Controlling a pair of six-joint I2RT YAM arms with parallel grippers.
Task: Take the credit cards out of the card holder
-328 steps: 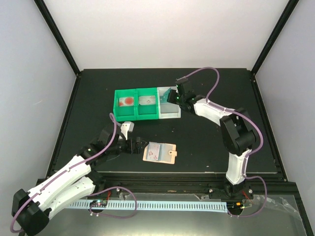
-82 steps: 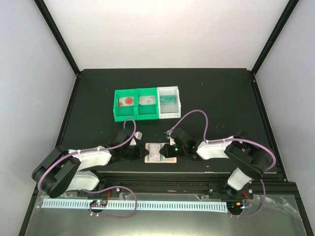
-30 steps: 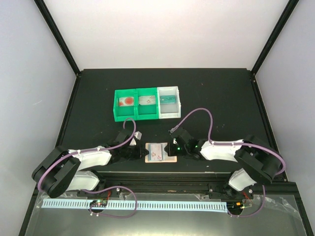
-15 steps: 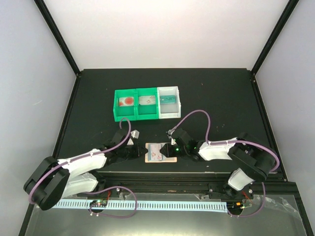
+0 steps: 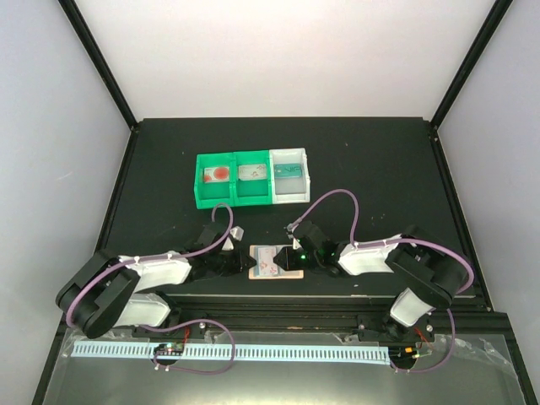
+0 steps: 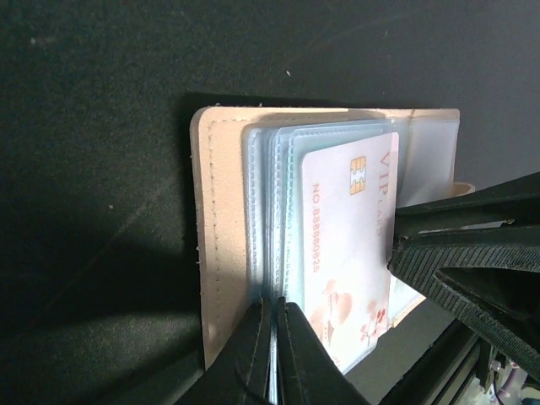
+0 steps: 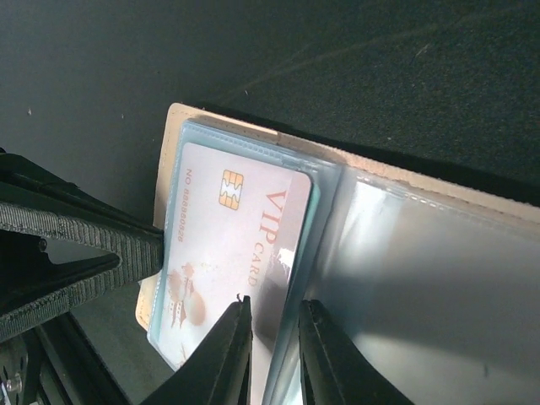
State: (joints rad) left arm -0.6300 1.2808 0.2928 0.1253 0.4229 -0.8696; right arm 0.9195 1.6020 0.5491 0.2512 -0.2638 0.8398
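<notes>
The tan card holder (image 5: 292, 272) lies open near the table's front edge, its clear sleeves fanned out. A white VIP credit card (image 6: 350, 228) sits in the top sleeve, with a teal edge (image 7: 315, 198) showing under it. My left gripper (image 6: 276, 325) is shut on the lower edges of the sleeves at the holder's (image 6: 215, 236) left side. My right gripper (image 7: 274, 342) comes in from the right. Its jaws stand narrowly apart, one tip on the VIP card (image 7: 228, 245), the other on the clear sleeve. A teal card (image 5: 288, 171) lies in the bin's white compartment.
A green-and-white three-compartment bin (image 5: 198, 181) stands behind the holder, with a card in each green compartment. The table's front rail (image 5: 278, 299) runs just below the holder. Both arms lie low along the front edge, their cables looping above them.
The left arm has moved slightly right, in to the holder, its jaws pinched on the sleeves once more. The right jaws have parted slightly over the VIP card.
</notes>
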